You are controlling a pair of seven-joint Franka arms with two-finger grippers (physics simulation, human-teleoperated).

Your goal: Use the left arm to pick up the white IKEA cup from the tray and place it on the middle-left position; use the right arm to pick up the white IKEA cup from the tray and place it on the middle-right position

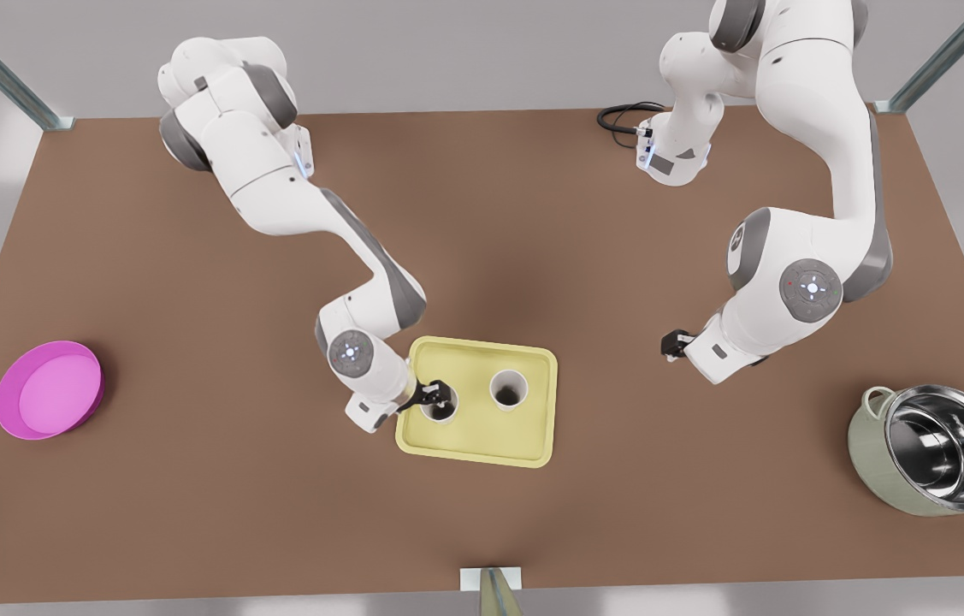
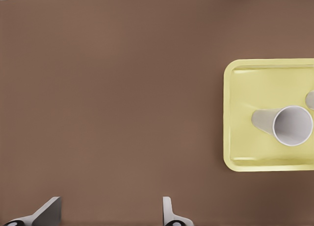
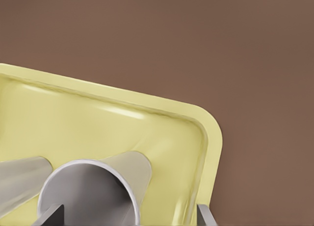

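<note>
Two white cups stand on the pale yellow tray (image 1: 537, 428). The right gripper (image 1: 434, 395), on the arm at the front view's left, is down at the tray's left-hand cup (image 1: 441, 407). In the right wrist view its fingers (image 3: 206, 217) stand open with one over that cup's mouth and the other outside it, near the tray's corner (image 3: 208, 137). The second cup (image 1: 509, 389) stands free. The left gripper (image 1: 674, 345) hangs open over bare table at the front view's right, well off the tray (image 2: 240, 118). Its wrist view shows its fingers (image 2: 169, 216) spread and the free cup (image 2: 293, 125) far off.
A round magenta dish (image 1: 50, 389) sits at the front view's far left. A steel pot (image 1: 935, 453) stands at the far right near the table edge. A black cable (image 1: 623, 115) lies at the back. Bare brown table lies on both sides of the tray.
</note>
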